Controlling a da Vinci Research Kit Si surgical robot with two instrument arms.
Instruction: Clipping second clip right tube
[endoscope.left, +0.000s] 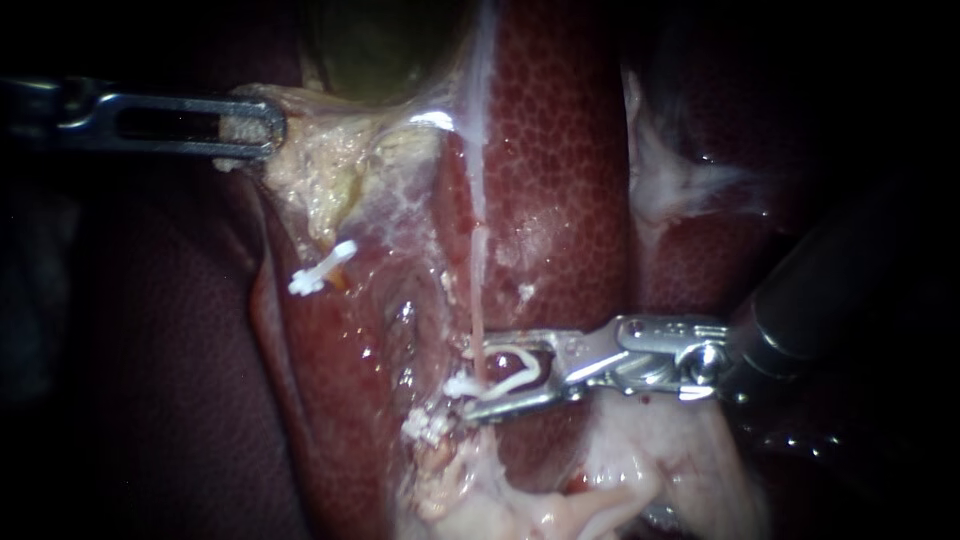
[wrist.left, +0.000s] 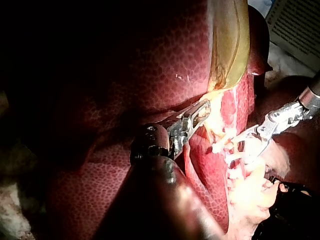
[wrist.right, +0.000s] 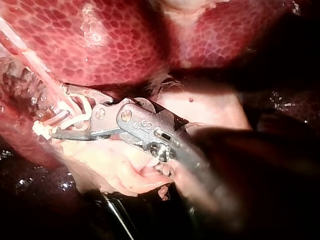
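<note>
Nearest: right instrument (endoscope.left: 472, 378), jaws spread around an open clip (endoscope.left: 520, 372), white, mouth facing left in the endoscope view. Inside that mouth: right tube (endoscope.left: 478, 290). Runs up-down there, square across the jaws. Judged: calls for a squeeze only, no reach.

Just below the jaw tips: white lumps (endoscope.left: 425, 425). Cannot tell whether clip or fat.

Farther back and to the left: closed clip (endoscope.left: 322, 268).

Farthest: left instrument (endoscope.left: 262, 127), clenched on pale tissue (endoscope.left: 300, 165) below the gallbladder (endoscope.left: 380, 45), well apart from the tube.

Count: two instruments, two sure clips, one tube clearly seen.
</note>
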